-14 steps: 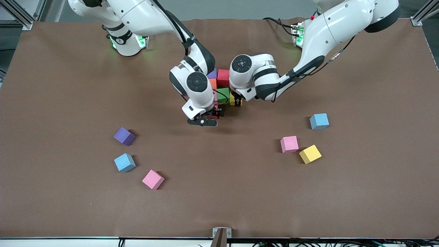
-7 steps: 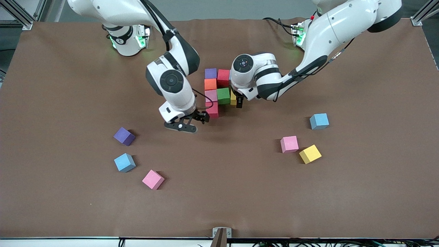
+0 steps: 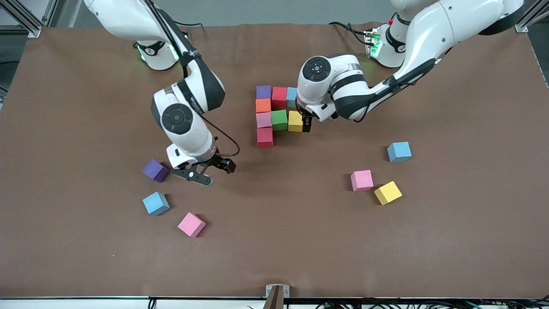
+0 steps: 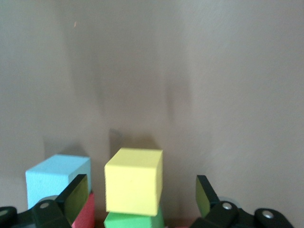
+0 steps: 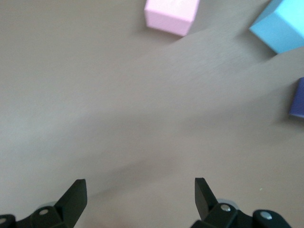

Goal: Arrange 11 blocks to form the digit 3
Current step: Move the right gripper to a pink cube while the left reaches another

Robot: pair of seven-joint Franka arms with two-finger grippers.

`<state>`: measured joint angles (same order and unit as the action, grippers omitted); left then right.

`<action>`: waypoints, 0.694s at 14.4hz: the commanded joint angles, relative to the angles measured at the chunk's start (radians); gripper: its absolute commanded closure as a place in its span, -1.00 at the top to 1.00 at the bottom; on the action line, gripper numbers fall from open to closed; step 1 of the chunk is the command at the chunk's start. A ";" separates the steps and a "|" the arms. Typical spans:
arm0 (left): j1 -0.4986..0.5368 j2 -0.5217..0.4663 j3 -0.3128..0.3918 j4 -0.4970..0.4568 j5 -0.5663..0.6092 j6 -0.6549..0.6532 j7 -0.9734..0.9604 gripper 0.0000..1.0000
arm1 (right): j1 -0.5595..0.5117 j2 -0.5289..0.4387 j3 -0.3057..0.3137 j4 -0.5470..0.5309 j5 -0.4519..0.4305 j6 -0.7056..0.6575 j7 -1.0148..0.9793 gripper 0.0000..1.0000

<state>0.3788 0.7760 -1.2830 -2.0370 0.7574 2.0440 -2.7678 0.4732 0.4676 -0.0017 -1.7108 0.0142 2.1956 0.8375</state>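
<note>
Brown cloth covers the surface (image 3: 274,240), and loose blocks lie well apart from the cluster: a purple cube (image 3: 155,170), a light blue cube (image 3: 155,203) and a pink cube (image 3: 191,224) toward the right arm's end, another light blue cube (image 3: 399,151), a pink one (image 3: 362,180) and a yellow one (image 3: 388,192) toward the left arm's end. The right claw (image 3: 206,171) hangs spread and empty just beside the purple cube. The left claw (image 4: 137,199), spread, hangs well above the cluster's yellow block (image 3: 295,121) without pinching it. Mid-surface, the partial digit 3 (image 3: 274,113) is a tight group of touching matte cubes: purple, red and light blue in the bar farthest from the front camera, orange below purple, then pink, green and yellow, and one red cube nearest
</note>
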 commanded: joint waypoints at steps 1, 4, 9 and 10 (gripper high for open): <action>0.075 -0.009 -0.033 0.050 0.039 -0.082 -0.055 1.00 | -0.024 0.078 -0.027 0.086 -0.008 -0.005 0.018 1.00; 0.149 -0.006 -0.019 0.133 0.039 -0.111 0.115 1.00 | -0.045 0.208 -0.032 0.257 -0.017 -0.011 0.110 1.00; 0.175 0.000 0.129 0.244 0.037 -0.114 0.266 1.00 | -0.133 0.333 -0.035 0.417 -0.019 0.004 0.071 1.00; 0.175 0.006 0.155 0.254 0.039 -0.113 0.273 1.00 | -0.145 0.360 -0.035 0.448 -0.019 0.006 0.055 1.00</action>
<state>0.5723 0.7756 -1.1715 -1.8179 0.7866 1.9488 -2.5139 0.3648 0.7575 -0.0518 -1.3616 0.0125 2.2082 0.9106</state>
